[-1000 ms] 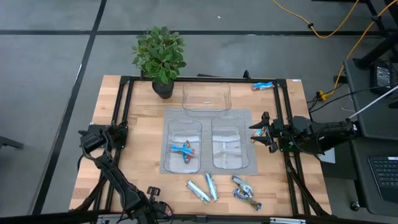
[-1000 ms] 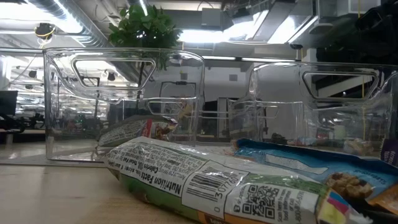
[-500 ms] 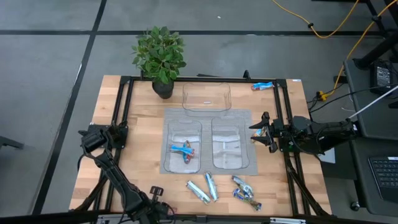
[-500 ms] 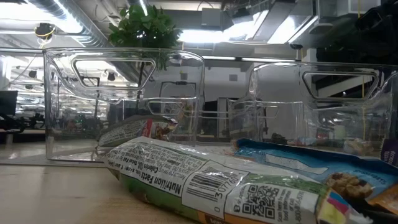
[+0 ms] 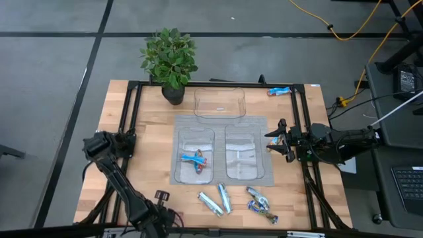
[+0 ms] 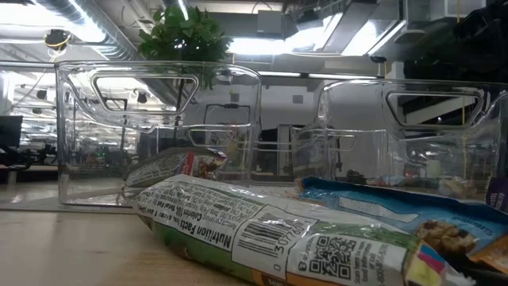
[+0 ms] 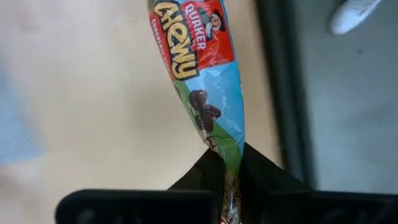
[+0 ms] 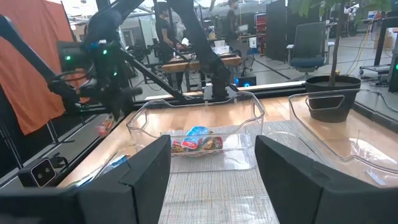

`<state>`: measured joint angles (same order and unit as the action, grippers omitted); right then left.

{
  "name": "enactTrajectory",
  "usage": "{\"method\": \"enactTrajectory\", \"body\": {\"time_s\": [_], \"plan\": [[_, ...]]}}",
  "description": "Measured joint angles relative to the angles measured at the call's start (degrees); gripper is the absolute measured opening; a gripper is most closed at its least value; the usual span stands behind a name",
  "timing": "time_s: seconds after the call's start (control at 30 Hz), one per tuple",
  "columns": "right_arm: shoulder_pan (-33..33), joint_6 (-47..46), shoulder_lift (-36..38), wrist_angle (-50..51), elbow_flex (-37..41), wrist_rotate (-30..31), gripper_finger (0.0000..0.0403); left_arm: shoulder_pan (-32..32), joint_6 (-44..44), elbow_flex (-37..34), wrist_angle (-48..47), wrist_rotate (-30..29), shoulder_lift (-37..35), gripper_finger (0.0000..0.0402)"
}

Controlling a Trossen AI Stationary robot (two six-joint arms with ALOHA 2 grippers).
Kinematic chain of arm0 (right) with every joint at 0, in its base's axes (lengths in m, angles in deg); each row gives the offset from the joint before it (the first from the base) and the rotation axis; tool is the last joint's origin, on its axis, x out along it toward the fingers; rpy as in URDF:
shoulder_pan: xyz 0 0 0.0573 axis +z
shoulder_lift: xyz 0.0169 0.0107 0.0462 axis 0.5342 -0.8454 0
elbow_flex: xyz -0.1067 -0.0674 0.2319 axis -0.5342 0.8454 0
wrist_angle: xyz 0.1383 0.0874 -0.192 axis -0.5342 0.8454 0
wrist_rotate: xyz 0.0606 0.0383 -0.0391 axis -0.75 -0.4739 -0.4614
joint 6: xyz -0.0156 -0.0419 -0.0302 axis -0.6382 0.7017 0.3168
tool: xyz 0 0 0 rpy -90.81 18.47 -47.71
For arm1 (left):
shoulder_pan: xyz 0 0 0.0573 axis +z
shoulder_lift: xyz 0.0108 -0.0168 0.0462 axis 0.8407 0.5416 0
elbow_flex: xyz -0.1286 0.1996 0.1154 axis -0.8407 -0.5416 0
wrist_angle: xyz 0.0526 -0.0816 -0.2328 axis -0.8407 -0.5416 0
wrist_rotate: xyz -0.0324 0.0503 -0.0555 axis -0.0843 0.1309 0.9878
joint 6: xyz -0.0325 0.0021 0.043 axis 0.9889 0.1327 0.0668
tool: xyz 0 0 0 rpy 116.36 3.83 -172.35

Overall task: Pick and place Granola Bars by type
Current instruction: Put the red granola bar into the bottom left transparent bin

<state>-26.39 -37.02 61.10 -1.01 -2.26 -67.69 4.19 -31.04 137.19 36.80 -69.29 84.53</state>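
Note:
My left gripper is over the table's near-left part, shut on a bright blue and red granola bar. My right gripper waits open at the right edge of the grey mat, its fingers spread wide. Two blue bars lie in the left clear tray. Two pale silvery-green bars and some dark crinkly ones lie flat on the wood near the near edge. One more blue bar lies at the far right corner. My left gripper pinches the blue bar between its two fingers by one crimped end. The rest of the wrapper reaches out past the fingertips, lengthwise along them. The bar looks lifted clear, with the wood and the black frame rail blurred behind it.
Two clear trays stand side by side on a grey mat, with a third tray beyond it. A potted plant stands at the far edge. Black frame rails run along the table's sides. People and desks show beyond the table.
My left gripper has moved from the table's near edge toward the far side, carrying the blue bar, and its arm has swung with it. The right arm and the bars on the table have stayed put.

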Motion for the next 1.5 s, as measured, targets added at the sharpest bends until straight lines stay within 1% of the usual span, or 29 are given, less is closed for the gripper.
{"method": "enactTrajectory", "body": {"time_s": [0.1,0.23,0.53,0.73,0.9,1.03,1.17,1.23,1.5], "plan": [[0.00,-0.07,0.00,0.02,0.00,0.00,0.0236,0.81,0.00,0.00,-4.66,-3.59,-3.63,0.0014],[0.00,-0.02,0.01,0.02,0.00,0.00,0.0236,2.09,0.00,0.00,-7.45,-10.03,-8.55,0.0012],[-0.01,0.01,-0.01,0.00,0.00,0.00,0.0236,5.19,0.00,0.00,-7.65,-23.72,-18.95,0.0014],[-0.01,-0.01,0.00,0.00,0.02,0.00,0.0236,5.11,-0.98,0.00,-7.42,-35.25,-26.51,0.0014],[0.01,-0.01,-0.01,0.00,0.02,0.00,0.0236,4.58,-4.63,0.00,-7.09,-43.22,-32.00,0.0014],[0.01,0.01,0.01,0.00,0.01,0.00,0.0236,4.60,-9.07,0.00,-7.08,-46.30,-35.15,0.0015],[-0.01,-0.04,0.01,0.02,0.00,0.00,0.0236,4.77,-13.03,0.00,-7.08,-46.84,-37.45,0.0015],[-0.01,-0.01,0.01,0.02,0.00,0.00,0.0236,4.77,-14.03,0.00,-7.09,-47.37,-38.68,0.0015],[0.00,-0.05,0.01,0.01,0.00,0.00,0.0236,4.77,-16.18,0.00,-7.10,-52.59,-42.64,0.0015]]}}
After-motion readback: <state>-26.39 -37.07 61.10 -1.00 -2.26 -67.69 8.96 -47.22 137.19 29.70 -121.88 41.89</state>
